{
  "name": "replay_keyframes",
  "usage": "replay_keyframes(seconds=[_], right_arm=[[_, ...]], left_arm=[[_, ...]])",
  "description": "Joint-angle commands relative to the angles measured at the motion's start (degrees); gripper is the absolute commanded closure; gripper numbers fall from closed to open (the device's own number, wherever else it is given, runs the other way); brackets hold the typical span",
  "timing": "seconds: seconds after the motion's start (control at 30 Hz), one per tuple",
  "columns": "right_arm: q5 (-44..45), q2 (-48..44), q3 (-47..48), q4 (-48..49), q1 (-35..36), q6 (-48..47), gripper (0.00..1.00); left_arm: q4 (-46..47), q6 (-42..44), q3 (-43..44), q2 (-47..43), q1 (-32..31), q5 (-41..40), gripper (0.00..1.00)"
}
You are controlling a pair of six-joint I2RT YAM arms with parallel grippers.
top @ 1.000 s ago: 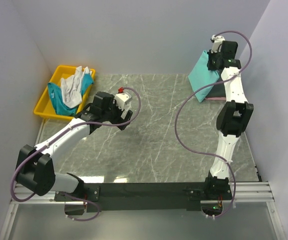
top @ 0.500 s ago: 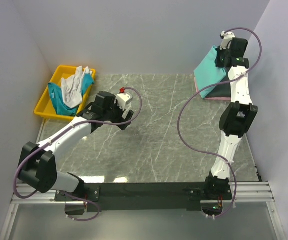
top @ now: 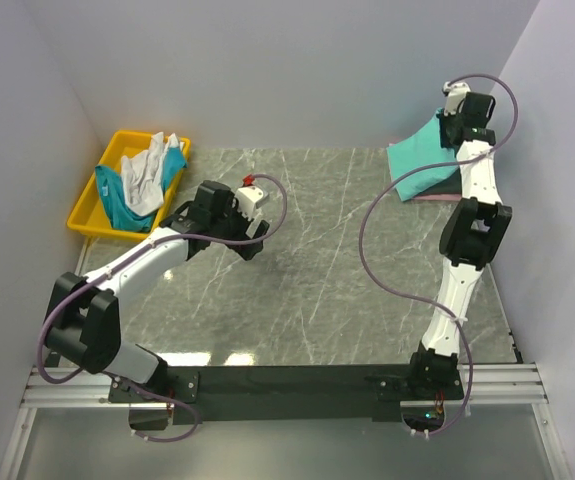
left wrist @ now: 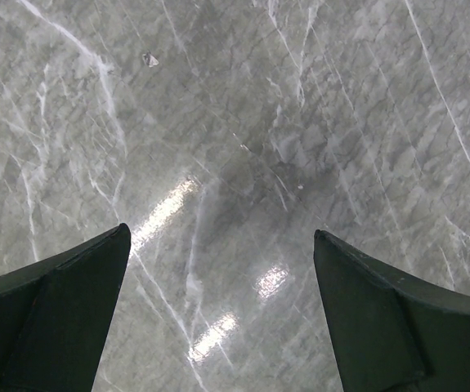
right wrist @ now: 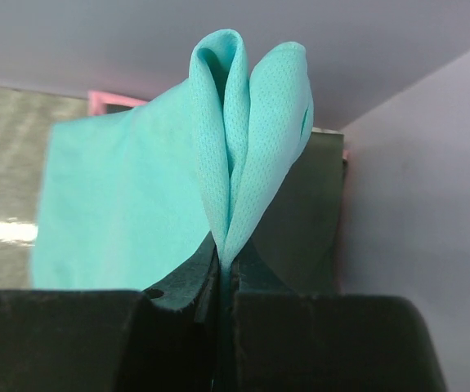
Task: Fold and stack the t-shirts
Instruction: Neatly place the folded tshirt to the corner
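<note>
My right gripper (top: 451, 128) (right wrist: 228, 257) is at the far right corner, shut on a pinched fold of the sea-green t-shirt (top: 419, 160) (right wrist: 128, 196). The cloth slopes down from the jaws over a dark grey shirt (top: 437, 183) lying on a pink one (top: 435, 198). A white t-shirt (top: 147, 168) and a teal one (top: 122, 202) lie crumpled in the yellow bin. My left gripper (top: 254, 243) (left wrist: 222, 245) hangs open over bare marble left of centre, nothing between its fingers.
The yellow bin (top: 89, 218) sits at the far left of the marble table (top: 317, 260), against the left wall. The back and right walls stand close behind the shirt pile. The right arm's purple cable (top: 367, 225) loops out over the table.
The right gripper has carried the sea-green t-shirt to the right and down, so it now drapes lower over the pile. The left arm has shifted slightly, still open.
</note>
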Motion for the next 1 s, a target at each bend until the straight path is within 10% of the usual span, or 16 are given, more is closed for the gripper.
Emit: replay_keyframes(seconds=[0.0, 0.97], right_arm=[[3.88, 1.69, 1.40, 7.65, -0.30, -4.25, 1.00], [12.77, 9.08, -9.67, 24.01, -3.55, -19.46, 1.00]], left_arm=[[0.05, -0.07, 2.37, -0.01, 0.28, 2.54, 0.01], [-0.65, -1.47, 5.36, 3.51, 0.20, 5.18, 0.01]])
